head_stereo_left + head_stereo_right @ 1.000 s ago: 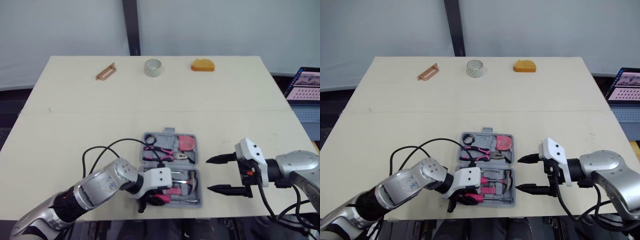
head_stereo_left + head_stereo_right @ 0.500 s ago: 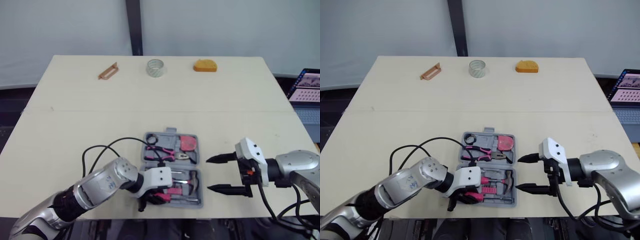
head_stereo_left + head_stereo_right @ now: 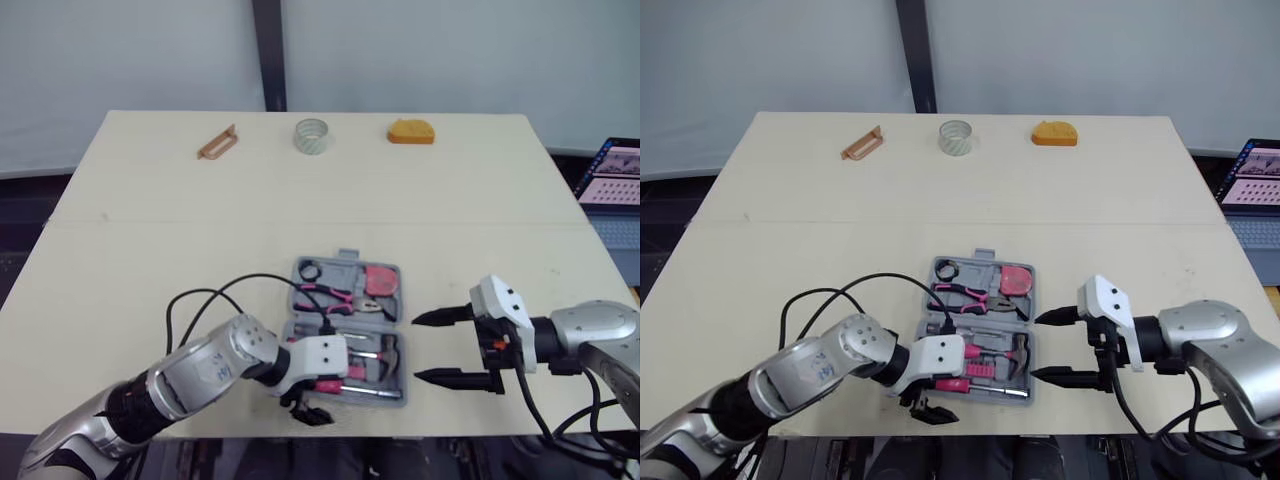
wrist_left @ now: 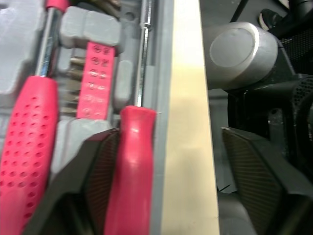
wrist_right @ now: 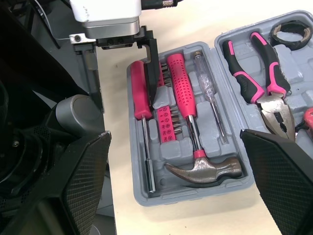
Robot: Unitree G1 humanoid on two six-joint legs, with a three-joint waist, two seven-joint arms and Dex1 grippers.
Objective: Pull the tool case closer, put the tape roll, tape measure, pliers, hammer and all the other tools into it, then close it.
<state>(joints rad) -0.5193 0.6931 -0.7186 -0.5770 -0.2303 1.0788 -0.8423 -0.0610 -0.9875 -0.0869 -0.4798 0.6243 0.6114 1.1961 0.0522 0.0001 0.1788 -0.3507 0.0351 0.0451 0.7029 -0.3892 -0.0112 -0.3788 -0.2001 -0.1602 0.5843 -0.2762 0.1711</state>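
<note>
Table [image 3: 150, 230], contents from the robot's left to its right.

Flat brown tool [image 3: 216, 142]; far edge, loose, well apart from the case; I take it for one of the "other tools" to be packed.

Left gripper [image 3: 308, 410]; at the table's near edge, fingers spread and holding nothing; the wrist view has one finger [image 4: 100, 181] inside the case beside the red-handled screwdriver [image 4: 132, 171] and the other past the table edge, so the jaws straddle the case's near wall; apparently just let go of the screwdriver.

Tape roll [image 3: 311, 135]; far edge, upright on its rim-face, not yet packed.

Tool case [image 3: 345, 330]; open flat, its near half close to the table's front edge, so the pull looks about done; hammer [image 5: 195, 147] and pliers [image 5: 264, 73] lie seated in their moulded slots.

Tape measure [image 3: 411, 131]; pink-red, already seated in the case's far half.

Right gripper [image 3: 418, 348]; just right of the case, fingers wide and empty; apparently waiting to steady the case or fetch.

Laptop [image 3: 610, 170]; off the table's right side.
</note>
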